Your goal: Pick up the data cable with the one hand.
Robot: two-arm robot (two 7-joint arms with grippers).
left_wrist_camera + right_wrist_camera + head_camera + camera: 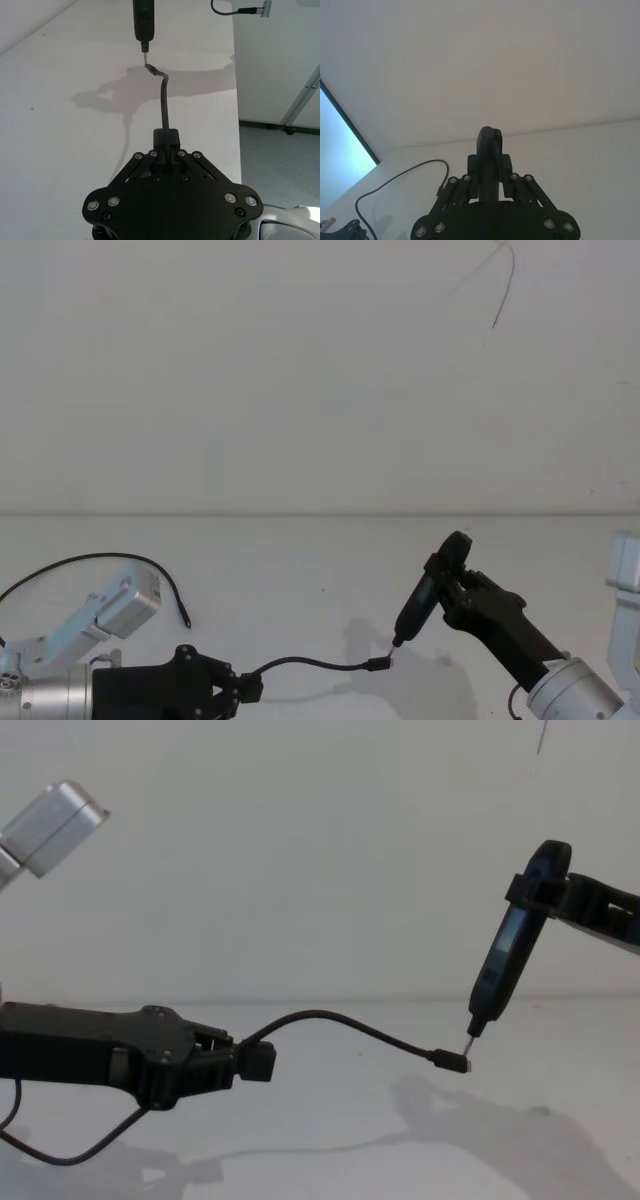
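Chest view shows us the left gripper (225, 1065), blocky and matte black, with its fingers closed on the cord of the data cable (340, 1023). From there the thin black cord arcs up and then down toward the right, held clear of the counter (330, 1140), ending in a small metal-tipped plug. That tip touches the pale point of a slim black pen-shaped tool (505, 955), tilted steeply, which the right gripper (535, 885) clamps near its top. We see a smooth, matte white counter carrying soft shadows, and a plain pale wall (300, 850) behind.
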